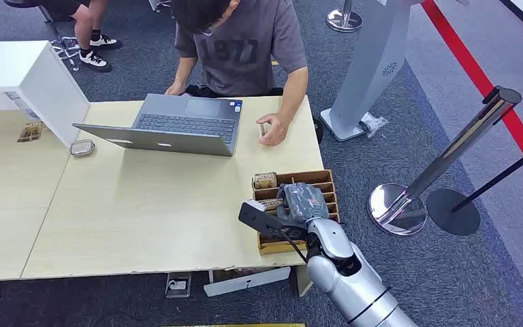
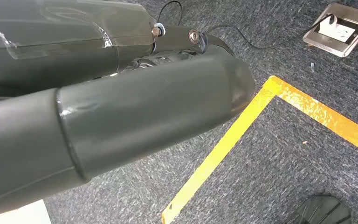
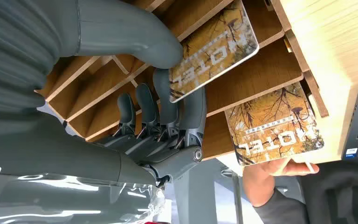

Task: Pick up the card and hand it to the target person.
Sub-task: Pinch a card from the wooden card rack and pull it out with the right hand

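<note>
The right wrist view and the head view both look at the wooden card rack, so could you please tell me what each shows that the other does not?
The right wrist view alone shows the grey thumb and dark fingers pinching a brown HOTEL-printed card above the slots.

The head view alone shows the whole open grey laptop, most of the pale wooden table and the chrome barrier post.

Both show the right hand, the slotted wooden card rack, a second HOTEL card standing in it and the seated person's hand on the table beyond.
</note>
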You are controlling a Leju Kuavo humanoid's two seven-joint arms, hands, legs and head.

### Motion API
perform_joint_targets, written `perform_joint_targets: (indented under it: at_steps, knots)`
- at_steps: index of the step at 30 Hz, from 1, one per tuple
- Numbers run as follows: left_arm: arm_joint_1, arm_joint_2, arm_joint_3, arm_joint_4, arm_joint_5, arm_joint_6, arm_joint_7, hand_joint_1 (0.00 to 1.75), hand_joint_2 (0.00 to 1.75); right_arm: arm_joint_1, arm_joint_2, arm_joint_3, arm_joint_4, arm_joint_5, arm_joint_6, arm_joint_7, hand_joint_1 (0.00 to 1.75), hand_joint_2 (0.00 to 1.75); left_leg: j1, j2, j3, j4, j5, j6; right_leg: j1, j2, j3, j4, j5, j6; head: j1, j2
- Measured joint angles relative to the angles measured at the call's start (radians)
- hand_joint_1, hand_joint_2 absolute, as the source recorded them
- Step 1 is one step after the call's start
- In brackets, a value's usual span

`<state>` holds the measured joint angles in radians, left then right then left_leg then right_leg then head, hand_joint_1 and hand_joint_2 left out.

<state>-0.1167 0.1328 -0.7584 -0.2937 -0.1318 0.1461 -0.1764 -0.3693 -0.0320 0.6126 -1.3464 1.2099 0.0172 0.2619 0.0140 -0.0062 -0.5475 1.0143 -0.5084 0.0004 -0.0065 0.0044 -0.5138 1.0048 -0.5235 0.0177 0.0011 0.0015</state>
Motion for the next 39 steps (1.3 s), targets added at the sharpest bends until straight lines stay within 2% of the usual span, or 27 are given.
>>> perform_joint_targets:
  at_steps: [23,30,39]
  knots:
    - [0.0,0.0,0.0,0.0,0.005,0.0,0.007,0.0,0.0,0.0,0.003,-0.001,0.014,-0.041,-0.011,-0.003,1.11,1.75,0.0,0.0,0.001,0.0,0.0,0.0,0.0,0.0,0.001,0.0,0.0,0.0,0.0,0.0]
    - [0.0,0.0,0.001,0.0,0.006,-0.004,0.007,0.0,0.0,-0.002,0.003,-0.002,0.015,-0.052,-0.016,-0.005,1.2,1.75,0.0,0.0,0.001,0.0,0.0,0.0,0.0,0.0,0.001,0.0,0.0,0.0,0.0,0.0]
    - [0.0,0.0,0.008,0.0,0.008,-0.003,0.007,0.0,0.0,-0.009,0.004,-0.002,0.015,-0.058,-0.016,-0.007,1.15,1.75,0.0,0.0,0.0,0.0,0.0,0.0,0.0,0.0,0.0,0.0,0.0,0.0,0.0,0.0]
